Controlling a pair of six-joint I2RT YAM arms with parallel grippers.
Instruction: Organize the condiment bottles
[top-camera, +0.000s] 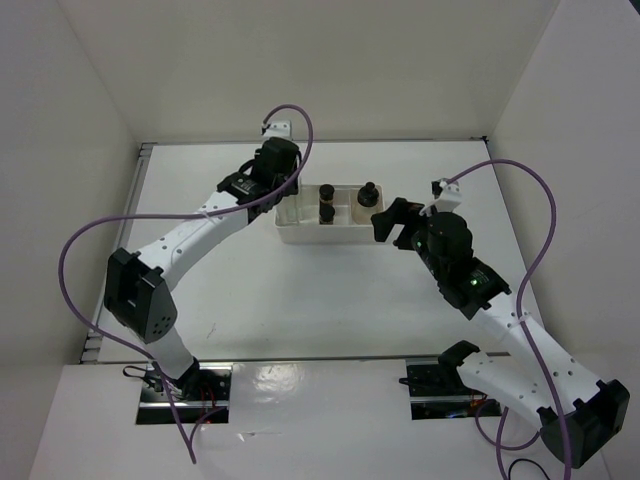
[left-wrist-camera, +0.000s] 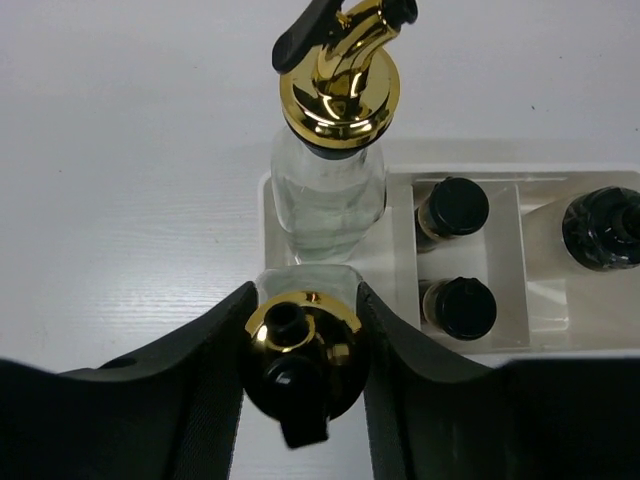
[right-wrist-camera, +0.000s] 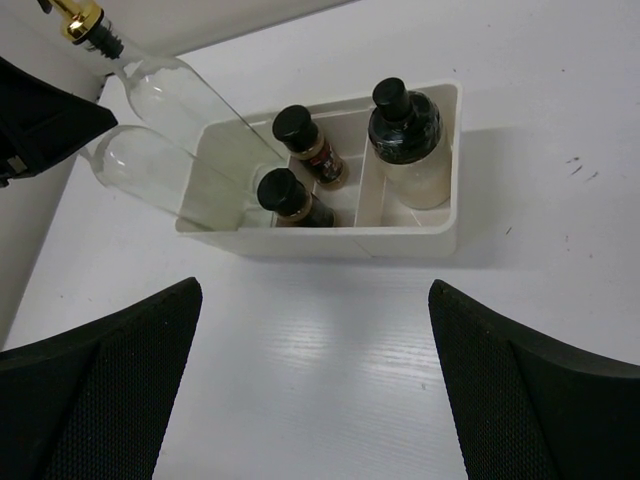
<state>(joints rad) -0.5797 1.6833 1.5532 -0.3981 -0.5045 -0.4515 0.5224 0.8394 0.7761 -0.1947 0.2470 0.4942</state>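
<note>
A white three-compartment tray (left-wrist-camera: 400, 165) holds all the bottles. A tall clear glass bottle (left-wrist-camera: 330, 190) with a gold pourer stands in its left compartment. My left gripper (left-wrist-camera: 305, 300) is around the gold top of the second glass bottle (left-wrist-camera: 300, 335), which stands at the near end of that compartment. Two dark black-capped spice jars (left-wrist-camera: 455, 208) (left-wrist-camera: 462, 307) stand in the middle compartment. The whitish black-capped jar (left-wrist-camera: 600, 228) stands in the right one. My right gripper (right-wrist-camera: 315, 370) is open and empty, short of the tray (right-wrist-camera: 330, 240). Both grippers show from above, left (top-camera: 288, 195) and right (top-camera: 393, 218).
White walls close the table on the left, back and right. The left arm (top-camera: 200, 230) reaches in from the left; its gripper shows as a black shape (right-wrist-camera: 40, 120) in the right wrist view. Purple cables loop over both arms.
</note>
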